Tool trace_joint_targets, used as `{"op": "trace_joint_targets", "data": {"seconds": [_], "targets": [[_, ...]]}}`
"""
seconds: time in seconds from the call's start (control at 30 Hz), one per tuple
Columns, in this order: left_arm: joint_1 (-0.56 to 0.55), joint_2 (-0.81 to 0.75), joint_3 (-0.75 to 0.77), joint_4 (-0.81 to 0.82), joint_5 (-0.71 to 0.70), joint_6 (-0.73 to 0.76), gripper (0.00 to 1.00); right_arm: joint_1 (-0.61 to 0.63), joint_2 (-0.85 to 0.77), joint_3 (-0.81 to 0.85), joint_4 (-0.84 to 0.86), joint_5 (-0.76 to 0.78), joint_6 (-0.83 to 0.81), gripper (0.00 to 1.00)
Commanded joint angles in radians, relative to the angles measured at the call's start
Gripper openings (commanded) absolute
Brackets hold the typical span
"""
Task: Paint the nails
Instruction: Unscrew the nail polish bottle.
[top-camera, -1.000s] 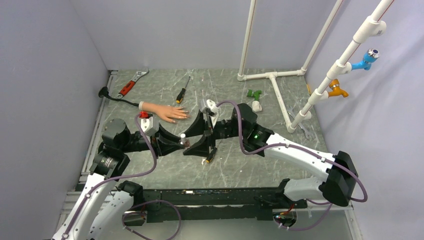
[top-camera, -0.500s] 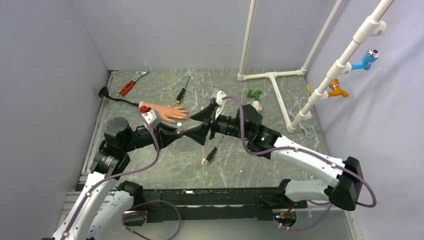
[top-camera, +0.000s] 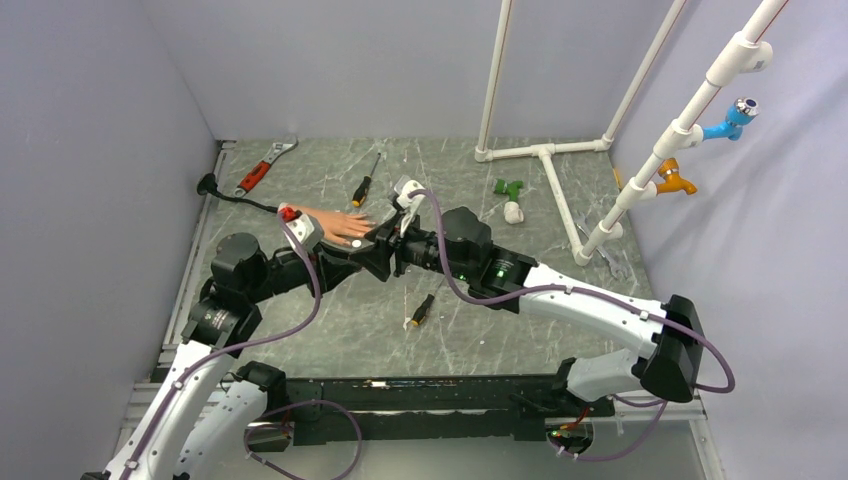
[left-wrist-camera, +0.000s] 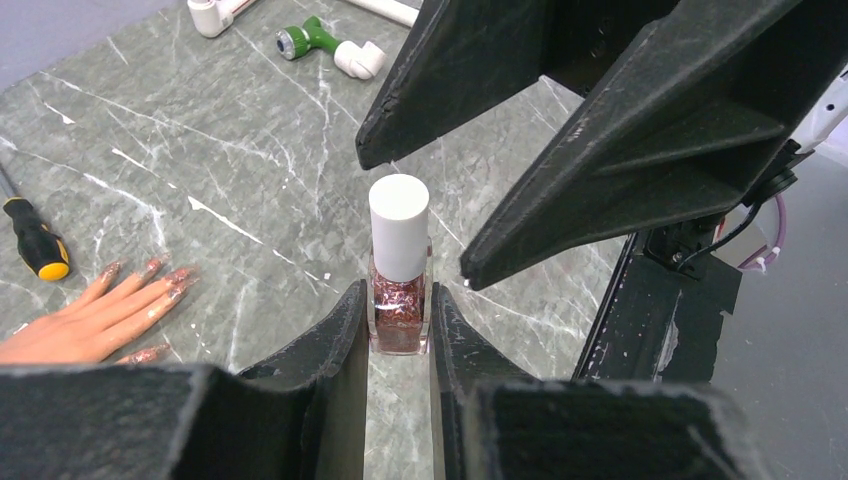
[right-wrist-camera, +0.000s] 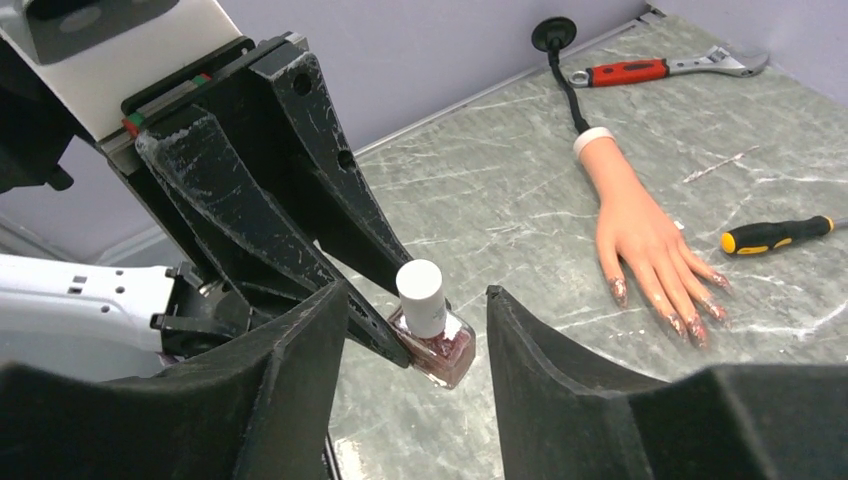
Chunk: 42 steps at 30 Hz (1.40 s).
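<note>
The nails (right-wrist-camera: 690, 325) are tiny and sit at the tips of a soft rubber mannequin hand (right-wrist-camera: 640, 235). It lies palm down on the table (top-camera: 500, 310), near the far left, just beside a yellow-handled screwdriver (right-wrist-camera: 775, 235). They are not things to grip. I judge that only a brush should touch them, and lightly, since the fingers probably give under pressure and the light hand could slide. They already carry a reddish glitter.

The polish bottle (left-wrist-camera: 398, 310) is small, smooth glass, so probably slippery and breakable. The left gripper (left-wrist-camera: 398, 300) is clamped on its body and holds it upright above the table. The white cap (left-wrist-camera: 399, 225) is the place to take hold for unscrewing, at its sides. The right gripper (right-wrist-camera: 415, 292) has its jaws apart on either side of that cap, touching neither side (it looks poised to close).

Counted:
- 1 mannequin hand, with 5 nails as far as the left wrist view shows
- 1 bottle
- 2 screwdrivers
- 1 red-handled wrench (top-camera: 265, 165)
</note>
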Motion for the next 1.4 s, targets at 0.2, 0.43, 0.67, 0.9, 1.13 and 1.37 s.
{"op": "trace_joint_targets", "data": {"seconds": [0.2,0.43,0.67,0.9,1.13,1.37], "targets": [[0.005,-0.001,0.042,0.026,-0.021,-0.018,0.00,0.033,0.064,0.112,-0.044,0.077,-0.031,0.41],[0.005,-0.004,0.043,0.023,-0.028,-0.015,0.00,0.063,0.081,0.125,-0.070,0.118,-0.065,0.20],[0.005,-0.007,0.044,0.022,-0.022,-0.015,0.00,0.068,0.050,0.055,-0.013,0.051,-0.060,0.00],[0.005,-0.012,0.037,0.041,0.049,-0.017,0.00,0.068,-0.004,-0.022,0.030,-0.076,-0.105,0.00],[0.005,-0.029,0.020,0.102,0.230,-0.018,0.00,0.065,-0.114,-0.148,0.107,-0.188,-0.138,0.00],[0.005,-0.027,0.005,0.167,0.424,-0.028,0.00,0.045,-0.152,-0.165,0.073,-0.373,-0.171,0.00]]}}
